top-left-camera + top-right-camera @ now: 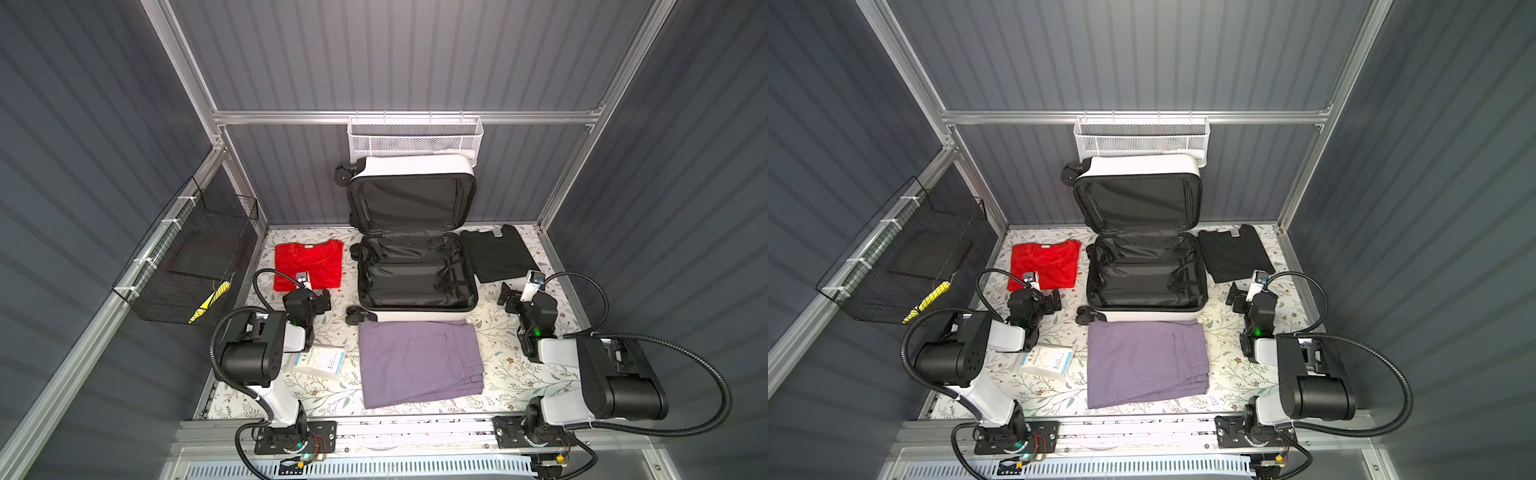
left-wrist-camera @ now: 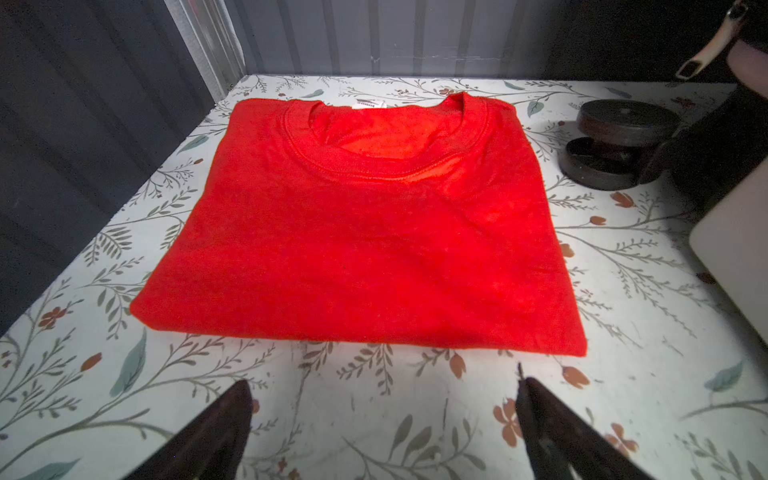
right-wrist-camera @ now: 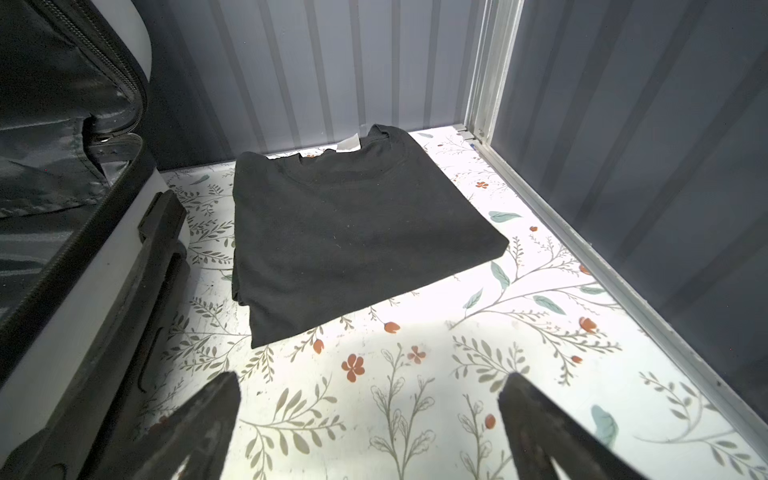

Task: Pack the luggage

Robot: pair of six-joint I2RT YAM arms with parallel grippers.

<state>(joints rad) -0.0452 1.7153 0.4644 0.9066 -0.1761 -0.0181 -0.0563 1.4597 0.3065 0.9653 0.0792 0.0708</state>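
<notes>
Floral counter carries the luggage, lid open. Red shirt lies left of it, black shirt right. Left jaws and right jaws gape wide, empty. Pinching only one layer would likely unfold either shirt.

a lab robot cell: grey ribbed wall panels in an aluminium frame stand beyond and beside the left gripper and right gripper, the arm bases are bolted to a metal rail behind them, and a floral-papered tabletop lies beneath.
</notes>
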